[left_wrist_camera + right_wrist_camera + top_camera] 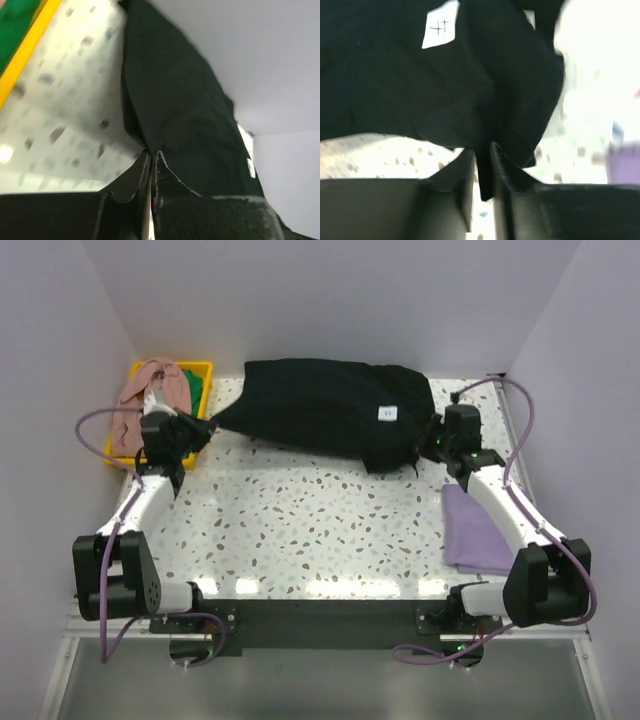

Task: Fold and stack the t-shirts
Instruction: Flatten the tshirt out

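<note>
- Black shirt [320,405] is held up in the air, stretched between the grippers over the far side of the table [300,530], with 1 white label [388,413] showing.
- Left gripper [151,156] is pinching its left end, fingers pressed together on the cloth, near the bin [205,366].
- Right gripper [482,150] is pinching its right end, black cloth sitting in the narrow gap between the fingers.
- Lavender shirt [475,530] is lying folded at the table's right edge.
- Pink shirt [142,405] and green shirt [197,390] are sitting in the bin, the pink one hanging over its rim.

Pale lavender walls [330,290] enclose a speckled terrazzo table [300,510], glare along its near edge.
</note>
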You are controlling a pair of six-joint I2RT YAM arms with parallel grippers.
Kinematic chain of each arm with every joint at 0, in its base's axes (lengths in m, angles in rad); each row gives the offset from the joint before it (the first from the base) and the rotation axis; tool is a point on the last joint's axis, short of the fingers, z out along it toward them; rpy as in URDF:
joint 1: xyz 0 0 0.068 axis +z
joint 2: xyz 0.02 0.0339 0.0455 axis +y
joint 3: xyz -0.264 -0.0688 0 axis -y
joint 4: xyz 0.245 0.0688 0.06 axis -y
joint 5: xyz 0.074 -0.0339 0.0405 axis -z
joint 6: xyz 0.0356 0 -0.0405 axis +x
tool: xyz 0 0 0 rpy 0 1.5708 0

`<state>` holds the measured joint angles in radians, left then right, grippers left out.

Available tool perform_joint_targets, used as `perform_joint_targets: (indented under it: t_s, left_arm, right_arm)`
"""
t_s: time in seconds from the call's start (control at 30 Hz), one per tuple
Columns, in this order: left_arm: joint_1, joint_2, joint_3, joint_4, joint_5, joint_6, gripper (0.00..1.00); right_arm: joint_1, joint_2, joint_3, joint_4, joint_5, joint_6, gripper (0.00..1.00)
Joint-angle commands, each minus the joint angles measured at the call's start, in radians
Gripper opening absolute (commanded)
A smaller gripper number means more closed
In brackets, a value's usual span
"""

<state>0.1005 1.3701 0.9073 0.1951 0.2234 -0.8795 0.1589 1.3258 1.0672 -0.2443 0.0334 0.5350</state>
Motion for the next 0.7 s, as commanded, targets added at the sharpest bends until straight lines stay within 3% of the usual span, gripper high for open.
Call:
perform_joint_targets:
  t_s: [0.0,0.07,0.1,0.17,0.2,0.27,0.43,0.67]
  left_arm:
    - [0.002,-0.091,-0.205,0.056,-0.018,-0.035,0.0]
    - [0.002,-0.097,-0.286,0.07,-0.009,-0.05,0.05]
    - [0.002,-0.098,-0.342,0.066,-0.004,-0.052,0.15]
    - [0.002,-0.111,-0.383,0.035,-0.007,-0.05,0.25]
    - [0.002,-0.141,-0.422,0.02,-0.007,-0.046,0.36]
    - [0.002,-0.186,-0.453,-0.011,-0.039,-0.035,0.44]
    - [0.001,-0.299,-0.489,-0.14,-0.128,-0.016,0.49]
    - [-0.001,-0.26,-0.469,-0.194,-0.219,-0.035,0.5]
  right_arm:
    - [0.001,-0.034,-0.126,-0.039,-0.03,0.04,0.28]
    - [-0.001,0.001,-0.148,-0.098,-0.052,0.019,0.4]
    - [-0.001,0.006,-0.177,-0.108,-0.062,0.011,0.45]
    - [-0.001,-0.025,-0.217,-0.113,-0.081,0.008,0.58]
    - [-0.001,-0.049,-0.263,-0.118,-0.073,0.005,0.63]
    - [-0.001,-0.129,-0.314,-0.125,-0.049,0.008,0.73]
    - [-0.001,-0.263,-0.453,-0.153,-0.02,0.048,0.74]
    - [0.001,-0.32,-0.546,-0.133,-0.018,0.115,0.73]
